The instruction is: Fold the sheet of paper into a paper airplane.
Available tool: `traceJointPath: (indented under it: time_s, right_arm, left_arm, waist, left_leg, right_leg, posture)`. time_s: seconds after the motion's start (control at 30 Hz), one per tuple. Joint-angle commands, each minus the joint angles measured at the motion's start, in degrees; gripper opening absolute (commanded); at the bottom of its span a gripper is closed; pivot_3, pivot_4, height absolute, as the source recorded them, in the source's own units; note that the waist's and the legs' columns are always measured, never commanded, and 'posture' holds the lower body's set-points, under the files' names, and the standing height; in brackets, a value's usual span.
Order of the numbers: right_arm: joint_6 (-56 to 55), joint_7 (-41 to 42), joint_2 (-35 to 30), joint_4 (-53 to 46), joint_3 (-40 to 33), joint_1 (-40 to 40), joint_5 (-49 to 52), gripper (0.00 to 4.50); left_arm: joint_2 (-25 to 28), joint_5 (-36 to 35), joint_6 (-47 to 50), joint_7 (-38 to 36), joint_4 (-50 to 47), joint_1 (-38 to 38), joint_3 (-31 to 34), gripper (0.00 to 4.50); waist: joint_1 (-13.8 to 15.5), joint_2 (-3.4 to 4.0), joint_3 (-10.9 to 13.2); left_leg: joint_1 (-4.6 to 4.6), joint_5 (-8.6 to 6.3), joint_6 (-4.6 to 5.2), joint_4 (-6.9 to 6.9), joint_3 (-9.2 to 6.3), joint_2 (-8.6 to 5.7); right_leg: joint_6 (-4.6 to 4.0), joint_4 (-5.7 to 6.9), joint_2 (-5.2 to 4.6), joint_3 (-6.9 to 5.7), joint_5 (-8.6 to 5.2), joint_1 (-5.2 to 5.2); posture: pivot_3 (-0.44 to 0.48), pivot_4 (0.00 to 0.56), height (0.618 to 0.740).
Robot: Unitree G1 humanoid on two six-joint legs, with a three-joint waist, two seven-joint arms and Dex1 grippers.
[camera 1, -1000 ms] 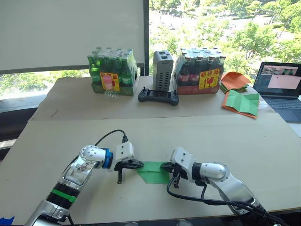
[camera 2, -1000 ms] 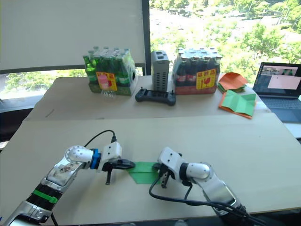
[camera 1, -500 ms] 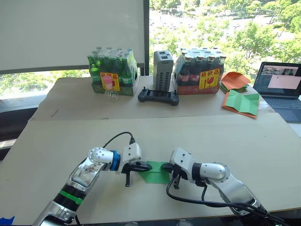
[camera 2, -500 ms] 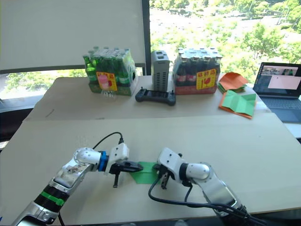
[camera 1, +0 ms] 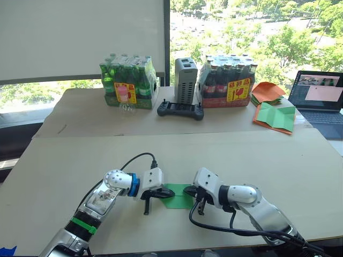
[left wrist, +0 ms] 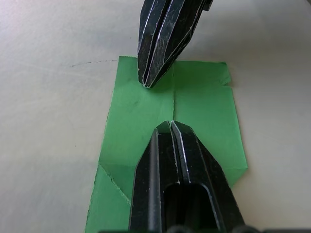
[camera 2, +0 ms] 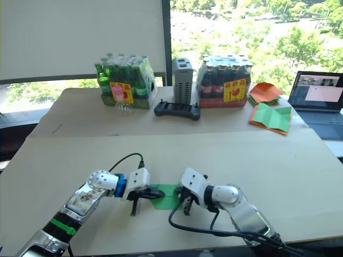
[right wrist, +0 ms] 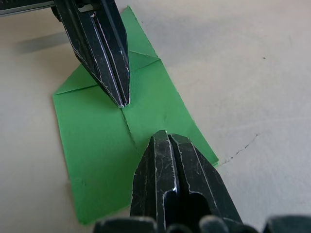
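The sheet of paper (camera 1: 178,198) is bright green and lies flat on the near table, with a centre crease and a folded corner at its left end. My left gripper (camera 1: 166,191) is shut, its tip resting on the paper's left part along the crease (left wrist: 173,102). From the other side my right gripper (camera 1: 188,189) is also shut, with its tip on the paper's right edge. The two tips face each other a short gap apart over the sheet (right wrist: 97,145). In the right wrist view the left gripper (right wrist: 121,99) touches down on the centre crease, past the folded corner toward the sheet's middle.
On the far table stand a pack of green bottles (camera 1: 127,83), a grey box (camera 1: 185,79), a black controller (camera 1: 180,110) and a pack of dark bottles (camera 1: 228,80). An orange paper pile (camera 1: 267,91), a wider green sheet (camera 1: 276,116) and a laptop (camera 1: 319,96) sit at far right.
My left gripper has slid right from beside the paper's left end onto the sheet, closing on the right gripper. The right gripper and the paper have stayed put.
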Motion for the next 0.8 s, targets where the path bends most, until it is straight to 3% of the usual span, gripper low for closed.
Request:
traceJointPath:
  time_s: [0.03, 0.8]
  right_arm:
    - [2.25, 0.53, -0.91, 0.71, 1.14, 0.89, -0.36, 0.03]
    - [1.55, 1.06, -0.59, 1.75, 1.84, -0.05, -0.31, 0.03]
  left_arm:
    - [2.85, 1.50, 0.91, -0.53, 2.06, 2.06, 0.25, 0.00]
    - [9.98, -0.81, 1.56, -1.11, -0.19, 6.59, 5.64, 0.00]
  waist:
    - [-0.04, 0.01, 0.00]
    - [-0.78, 0.02, -0.01]
  left_leg:
    - [0.01, 0.00, 0.00, -0.01, 0.00, 0.01]
    - [0.09, 0.00, 0.00, -0.11, 0.00, 0.05]
  right_leg:
    - [0.00, 0.00, 0.00, 0.00, 0.00, 0.00]
    - [0.00, 0.01, 0.02, 0.00, 0.00, 0.01]
  posture:
    - [0.000, 0.150, 0.735]
    - [0.000, 0.150, 0.735]
